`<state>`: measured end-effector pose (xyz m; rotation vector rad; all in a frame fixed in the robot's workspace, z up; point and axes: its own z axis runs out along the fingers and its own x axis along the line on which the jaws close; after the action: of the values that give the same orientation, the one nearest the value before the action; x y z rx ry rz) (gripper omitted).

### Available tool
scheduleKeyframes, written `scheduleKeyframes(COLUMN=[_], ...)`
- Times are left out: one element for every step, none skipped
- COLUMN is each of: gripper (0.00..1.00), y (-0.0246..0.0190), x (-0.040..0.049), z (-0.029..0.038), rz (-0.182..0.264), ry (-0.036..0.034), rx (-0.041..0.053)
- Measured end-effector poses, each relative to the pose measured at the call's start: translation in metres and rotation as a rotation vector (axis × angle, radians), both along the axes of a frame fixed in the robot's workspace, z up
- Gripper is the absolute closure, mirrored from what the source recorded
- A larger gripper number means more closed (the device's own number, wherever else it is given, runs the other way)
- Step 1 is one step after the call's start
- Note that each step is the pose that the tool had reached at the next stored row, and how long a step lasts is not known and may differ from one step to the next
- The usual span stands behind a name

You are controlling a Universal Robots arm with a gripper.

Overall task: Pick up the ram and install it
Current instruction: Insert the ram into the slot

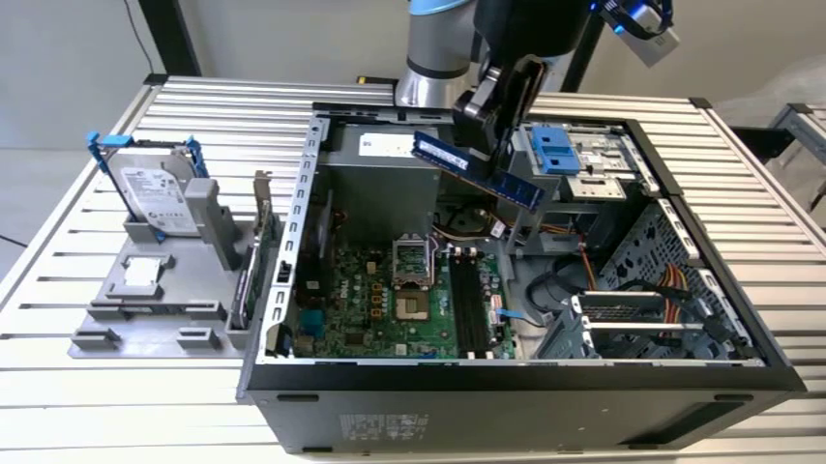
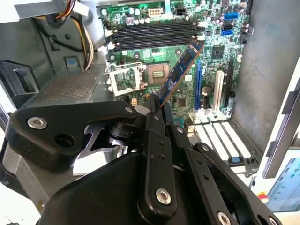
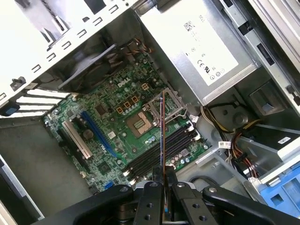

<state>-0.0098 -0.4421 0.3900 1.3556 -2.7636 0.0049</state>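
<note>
The ram (image 1: 516, 186) is a thin dark-blue strip with a white label, held tilted in the air above the open computer case (image 1: 516, 375). My gripper (image 1: 483, 145) is shut on it near its middle. In the second wrist view the ram (image 2: 180, 70) sticks out from the black fingers (image 2: 153, 117), over the green motherboard (image 2: 136, 75). The first wrist view shows the ram (image 3: 162, 131) edge-on, rising from the gripper (image 3: 163, 177), with the black memory slots (image 3: 159, 152) below it. Those slots (image 1: 467, 309) lie well below the ram in the exterior view.
A silver hard drive with blue rails (image 1: 155, 193) stands on a grey fixture (image 1: 142, 300) at the exterior view's left. Inside the case are a silver power supply (image 3: 201, 42), a blue drive caddy (image 1: 555, 150), bundled cables (image 1: 645, 290) and a metal drive cage (image 1: 645, 319).
</note>
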Motion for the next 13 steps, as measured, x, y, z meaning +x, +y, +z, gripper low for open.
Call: scheduleKeyframes(gripper=[1.00, 1.00, 1.00, 1.00, 1.00, 1.00, 1.00, 1.00, 1.00, 1.00, 1.00, 1.00, 1.00], y=[0.0000, 0.0000, 0.0000, 0.0000, 0.0000, -0.0001, -0.0001, -0.0002, -0.0002, -0.0002, -0.0002, -0.0003, -0.0003], x=[0.0000, 0.0000, 0.0000, 0.0000, 0.0000, 0.0000, 0.0000, 0.0000, 0.0000, 0.0001, 0.0004, 0.0007, 0.0010], z=[0.0000, 0.0000, 0.0000, 0.0000, 0.0000, 0.0000, 0.0000, 0.0000, 0.0000, 0.0000, 0.0000, 0.0000, 0.0000], rz=[-0.003, -0.007, -0.011, -0.015, -0.019, -0.023, -0.027, -0.031, -0.035, -0.039, -0.042, -0.044, -0.046], ry=[0.0000, 0.0000, 0.0000, 0.0000, 0.0000, 0.0000, 0.0001, 0.0001, 0.0003, 0.0004, 0.0007, 0.0010, 0.0014], rx=[0.0000, 0.0000, 0.0000, 0.0000, 0.0000, 0.0000, 0.0000, 0.0000, 0.0000, -0.0001, 0.0000, 0.0000, 0.0000])
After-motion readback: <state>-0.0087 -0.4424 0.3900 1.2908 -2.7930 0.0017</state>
